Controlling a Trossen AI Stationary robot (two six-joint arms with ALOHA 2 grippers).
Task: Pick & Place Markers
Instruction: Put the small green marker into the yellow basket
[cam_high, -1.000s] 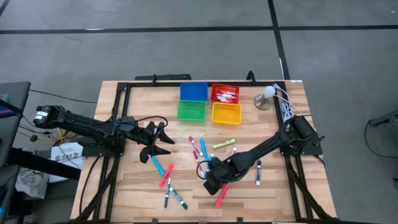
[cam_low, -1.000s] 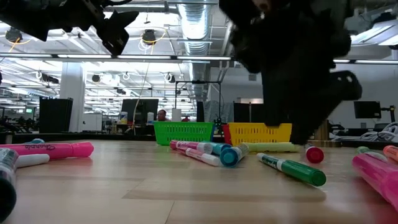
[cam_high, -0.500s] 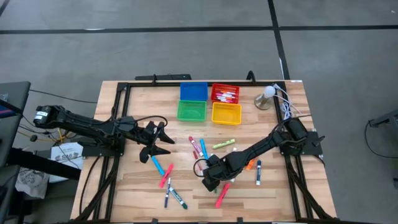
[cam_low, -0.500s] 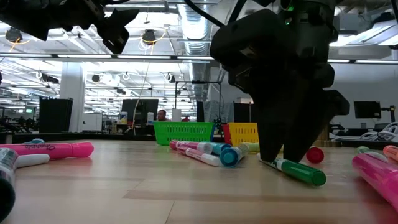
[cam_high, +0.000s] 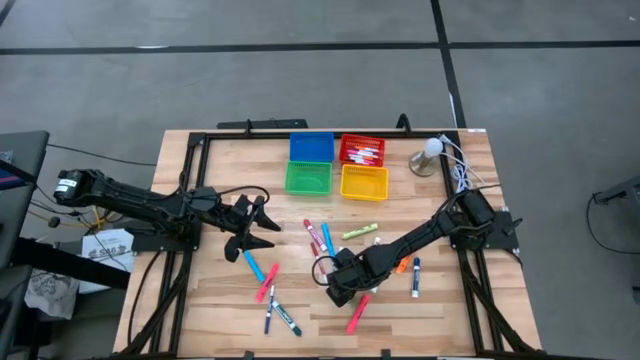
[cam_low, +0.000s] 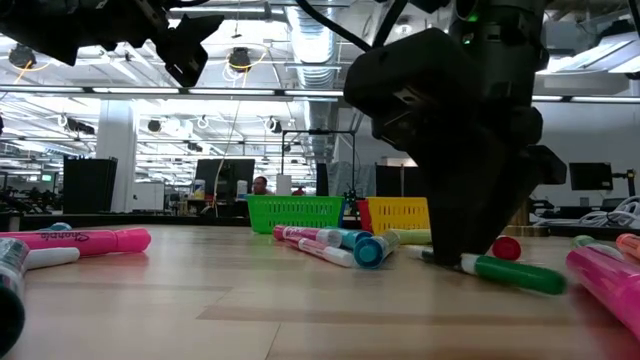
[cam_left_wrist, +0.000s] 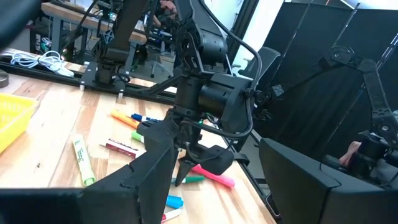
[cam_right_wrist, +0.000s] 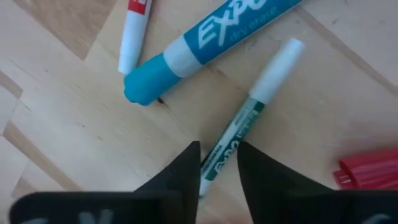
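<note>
Markers lie scattered over the middle of the wooden table (cam_high: 220, 300), among them a teal one (cam_right_wrist: 205, 37) and a pink one (cam_high: 357, 313). My right gripper (cam_high: 335, 288) points down at the table's near middle, shut on a green marker (cam_right_wrist: 249, 106) with a white end (cam_right_wrist: 277, 68). That marker lies flat on the wood (cam_low: 510, 272). My left gripper (cam_high: 262, 225) hangs open above the table's left part, level, with nothing between its fingers. My right gripper pinches the green marker's barrel (cam_right_wrist: 227, 140) between its two fingers (cam_right_wrist: 186, 168), one on each long side. The fingers come from above, pointing down, and lie across the marker. The marker rests flat on the table, its green end (cam_low: 530, 276) sticking out beside the gripper.
Four small bins stand at the far middle: blue (cam_high: 311, 147), red (cam_high: 362, 150) with markers in it, green (cam_high: 307, 178) and yellow (cam_high: 363, 182). A lamp-like object (cam_high: 428, 158) with white cables stands at the back right. A black frame runs along the table's edges.
My right gripper has come down onto the table and its fingers have shut around the green marker. The marker has swung a little on the wood and stays flat.
</note>
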